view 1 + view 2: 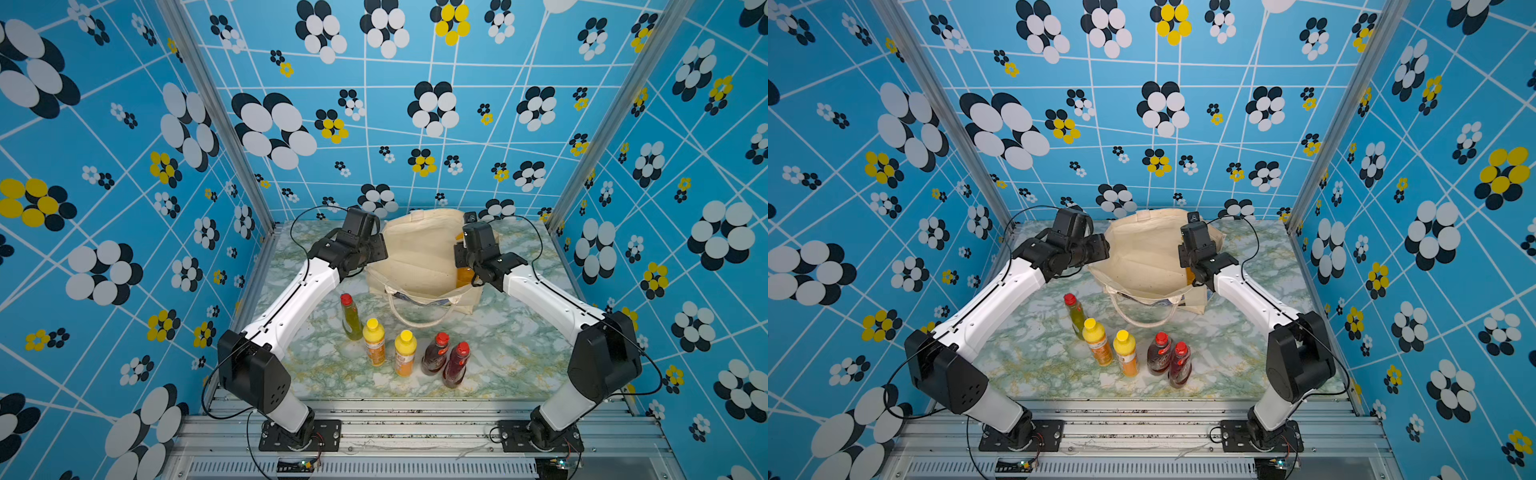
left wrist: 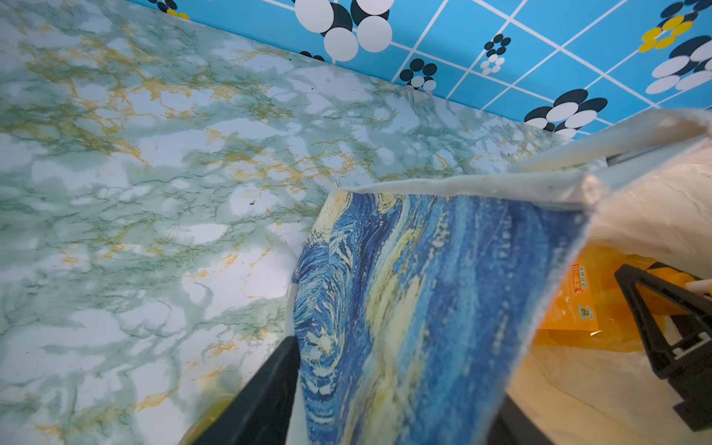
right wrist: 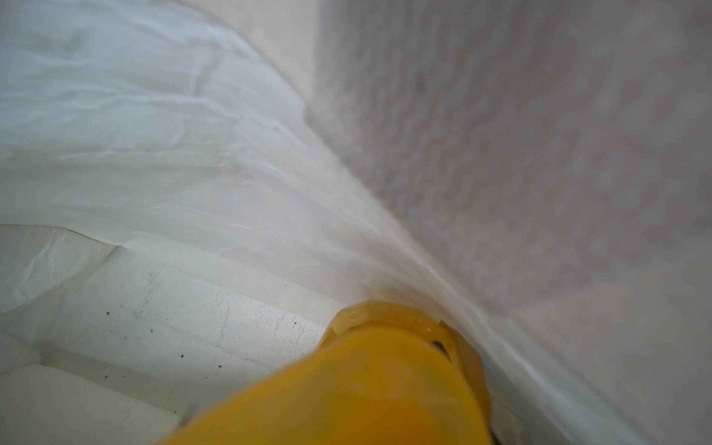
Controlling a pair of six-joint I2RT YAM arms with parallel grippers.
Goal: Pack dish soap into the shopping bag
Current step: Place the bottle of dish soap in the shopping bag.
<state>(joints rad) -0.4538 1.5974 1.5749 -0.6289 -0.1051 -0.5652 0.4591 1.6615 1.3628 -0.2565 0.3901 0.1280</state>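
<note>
The cream shopping bag (image 1: 415, 257) (image 1: 1142, 257) stands open at the back of the table. My left gripper (image 1: 379, 249) (image 2: 389, 404) is open, its fingers (image 2: 269, 385) straddling the bag's blue-printed left wall (image 2: 424, 308). My right gripper (image 1: 468, 266) (image 2: 662, 331) reaches down inside the bag, shut on the big orange pump bottle (image 1: 464, 277) (image 3: 346, 385) (image 2: 570, 304). In front of the bag stand five more dish soap bottles: an olive-green one (image 1: 351, 320), two yellow-capped orange (image 1: 374, 343) (image 1: 405, 353) and two dark red (image 1: 434, 355) (image 1: 456, 365).
The bag's loop handle (image 1: 415, 322) lies on the marble table (image 1: 519, 332) between bag and bottles. Patterned blue walls close in three sides. An aluminium rail (image 1: 415, 424) with both arm bases runs along the front edge.
</note>
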